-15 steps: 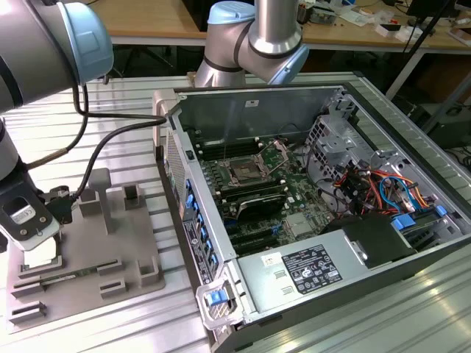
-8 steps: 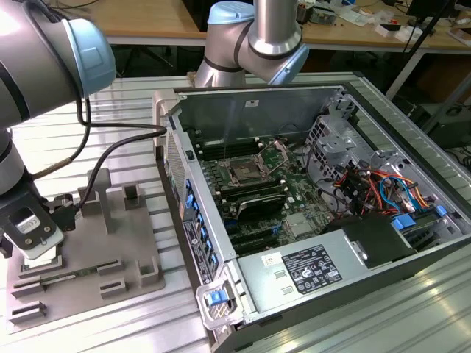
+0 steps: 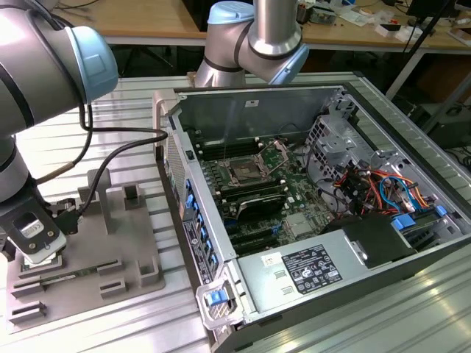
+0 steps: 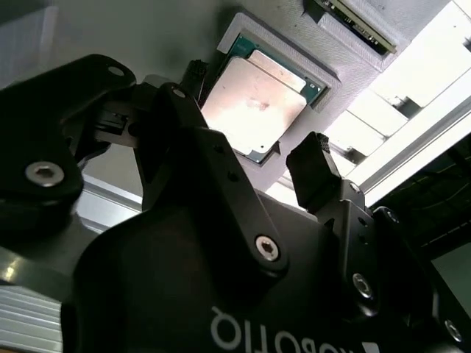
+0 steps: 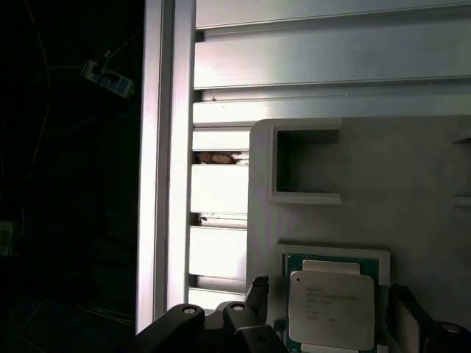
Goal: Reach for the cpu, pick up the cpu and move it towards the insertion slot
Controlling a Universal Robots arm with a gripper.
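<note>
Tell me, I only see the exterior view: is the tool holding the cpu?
Observer: No. In the second wrist view the tool is open, with the cpu between its fingers.
Operator: Where is the cpu sitting?
Observer: In the first wrist view it lies flat in a square recess of the gray fixture plate.
Operator: Which way up is it?
Observer: Its pale metal top faces up, with a green edge showing around it.
</note>
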